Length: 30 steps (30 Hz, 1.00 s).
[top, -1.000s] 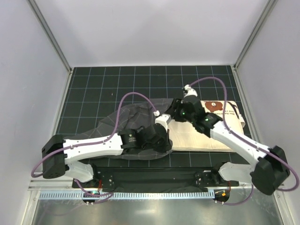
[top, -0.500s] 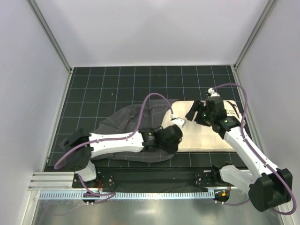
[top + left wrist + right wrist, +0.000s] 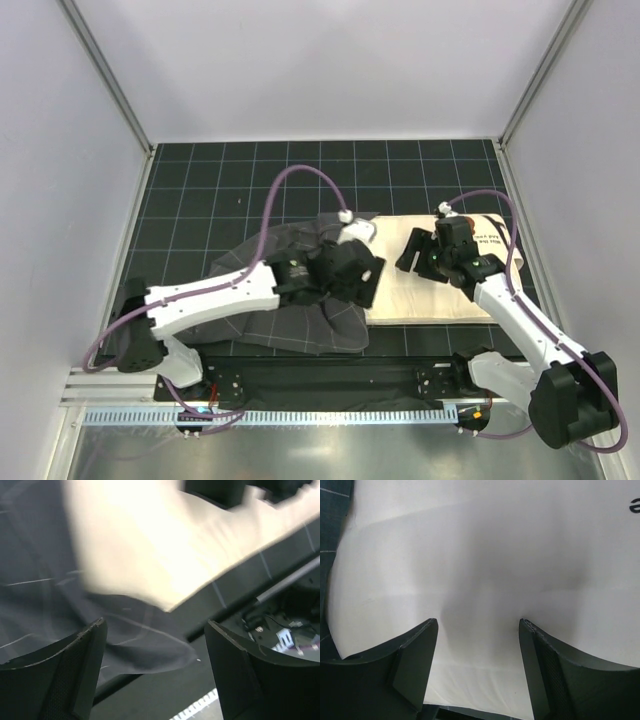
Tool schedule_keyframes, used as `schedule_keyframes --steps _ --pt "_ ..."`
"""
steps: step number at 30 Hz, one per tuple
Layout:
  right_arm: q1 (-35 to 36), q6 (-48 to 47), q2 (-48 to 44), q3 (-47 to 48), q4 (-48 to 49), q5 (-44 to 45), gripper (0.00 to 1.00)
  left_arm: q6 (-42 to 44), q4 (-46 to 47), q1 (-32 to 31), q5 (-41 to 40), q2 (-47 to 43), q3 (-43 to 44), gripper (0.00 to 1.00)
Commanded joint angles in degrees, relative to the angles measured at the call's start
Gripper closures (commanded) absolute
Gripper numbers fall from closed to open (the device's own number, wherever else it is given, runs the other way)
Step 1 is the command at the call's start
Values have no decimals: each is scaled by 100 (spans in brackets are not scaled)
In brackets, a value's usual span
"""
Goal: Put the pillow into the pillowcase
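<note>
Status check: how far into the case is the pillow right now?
Done: little. Most of the pillow lies bare, and its left end meets the pillowcase; whether that end is inside is unclear. In hand: nothing. The left gripper and right gripper are both open, the right over the pillow. Left: nearly the whole insertion.

Smooth matt cream cloth pillow (image 3: 430, 300); matt grey woven cloth pillowcase (image 3: 320, 325)
</note>
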Motion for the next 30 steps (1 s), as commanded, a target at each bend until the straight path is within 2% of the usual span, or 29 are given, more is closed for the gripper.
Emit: schedule_keyframes --steps 1,5,7,10,13,14,16,17,18,20,21,22,25,26,28,29,30 --pt "-59 -111 -211 222 2 131 28 -163 -590 526 -433 -595 -259 16" --pt "-67 -119 -334 309 -103 175 28 21 -495 975 -294 -534 -400 11" --pt "-85 -146 -361 388 -173 201 28 126 -389 1116 -117 -254 -366 13" --pt "-85 -181 -361 424 -279 175 28 188 -38 1160 357 107 -304 21" --pt "-85 -199 -352 301 -218 79 28 232 253 1169 446 327 -217 35" --pt "-85 -242 -352 240 -165 35 28 285 262 1160 385 380 -172 50" --pt "-85 -251 -308 29 45 -71 28 364 253 1169 314 520 -15 67" --pt "-85 -251 -195 -41 124 -89 28 416 262 1169 332 547 47 83" --pt "-85 -251 -133 -173 221 -158 28 426 253 1160 419 574 117 90" --pt "-85 -234 86 -279 546 -299 36 461 262 1160 603 626 381 100" --pt "-76 -164 322 -358 660 -378 43 470 271 1160 700 644 478 100" --pt "-68 -137 421 -393 931 -605 61 470 288 1126 953 679 583 100" --pt "37 73 729 -508 1467 -1010 82 408 367 994 1323 890 1092 100" --pt "73 109 764 -525 1557 -1116 92 391 385 863 1429 1073 1355 100" --pt "161 214 712 -526 1733 -1222 96 312 472 757 1710 1294 1602 100" --pt "178 223 659 -517 1733 -1266 96 242 682 747 2251 1425 1656 100" --pt "187 232 589 -482 1716 -1266 96 163 901 773 2465 1609 1639 100"
